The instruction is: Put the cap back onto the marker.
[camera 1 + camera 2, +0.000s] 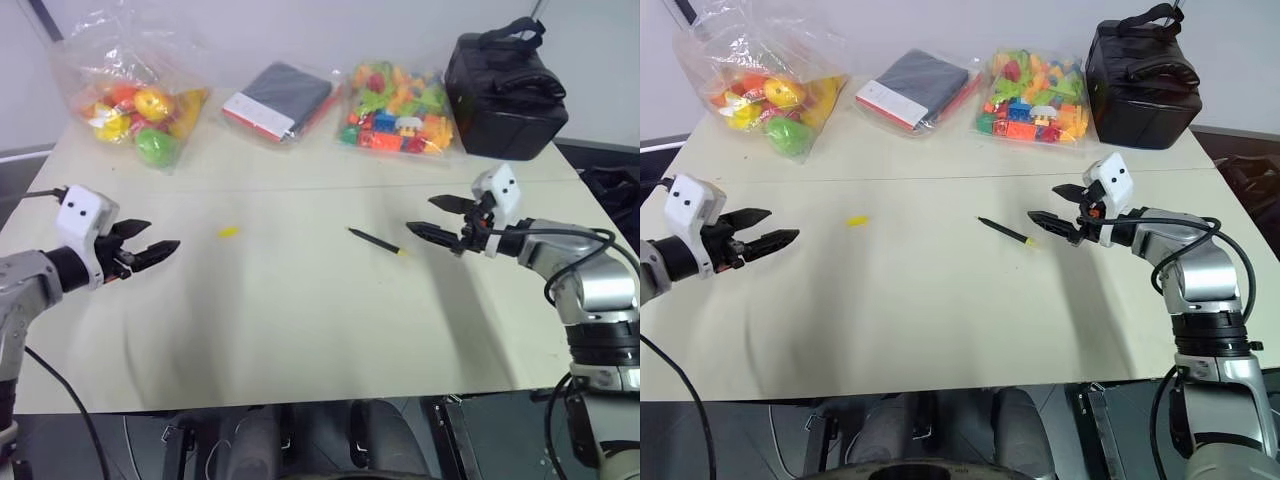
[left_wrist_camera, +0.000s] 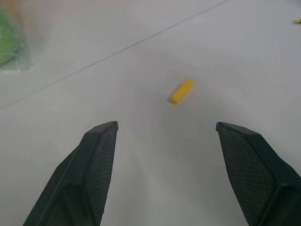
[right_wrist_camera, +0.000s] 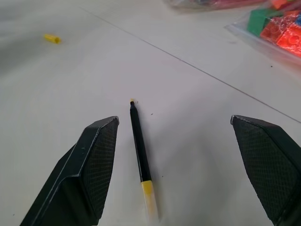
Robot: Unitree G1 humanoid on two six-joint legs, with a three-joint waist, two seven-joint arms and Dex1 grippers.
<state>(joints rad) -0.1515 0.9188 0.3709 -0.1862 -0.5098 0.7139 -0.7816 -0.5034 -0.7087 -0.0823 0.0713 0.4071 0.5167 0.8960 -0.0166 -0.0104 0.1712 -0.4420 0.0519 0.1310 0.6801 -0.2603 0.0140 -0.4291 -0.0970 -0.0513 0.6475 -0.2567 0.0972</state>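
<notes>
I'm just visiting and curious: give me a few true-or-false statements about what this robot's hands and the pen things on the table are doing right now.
1. The cap lies apart from the marker. True.
2. The right hand grips the marker. False: it is open, and the marker lies on the table.
3. The left hand is open, holding nothing. True.
4. The cap sits on the marker. False: it lies alone, nearer the left hand.
5. The marker lies nearer the right hand. True.

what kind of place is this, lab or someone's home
Most likely a robot test lab: a plain pale table against a bare wall, with bagged toy fruit, bagged building blocks and a black equipment bag along its back edge.
</notes>
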